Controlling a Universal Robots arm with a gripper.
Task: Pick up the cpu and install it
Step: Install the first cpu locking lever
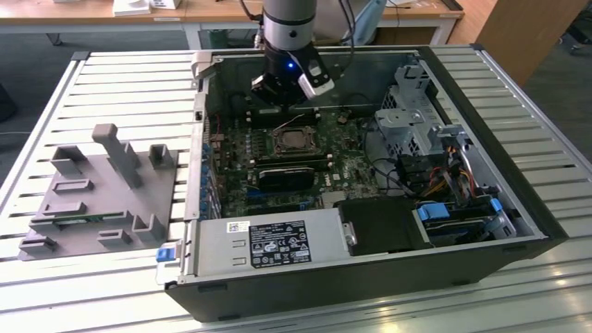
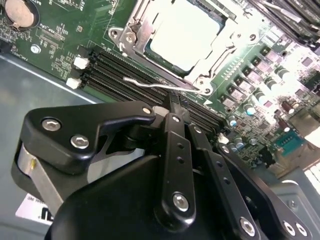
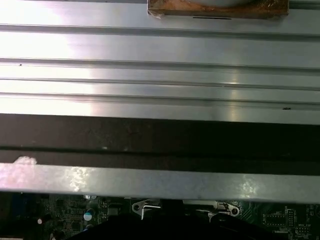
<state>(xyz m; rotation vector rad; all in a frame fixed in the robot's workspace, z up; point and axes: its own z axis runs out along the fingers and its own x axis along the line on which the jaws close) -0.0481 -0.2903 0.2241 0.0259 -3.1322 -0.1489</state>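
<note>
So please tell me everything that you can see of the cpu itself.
The cpu is a flat square chip with a pale silver metal top. It lies level inside the metal-framed socket on the green motherboard, the frame around its edges. The gripper hangs beside it, not touching it.

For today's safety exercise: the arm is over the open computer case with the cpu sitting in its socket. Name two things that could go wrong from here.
1. The end effector hangs close above the socket's thin wire lever; a low move could snag or bend it.
2. The cpu lies in the metal-framed socket, apparently with the frame open; a knock might shift it and harm the contacts beneath.
</note>
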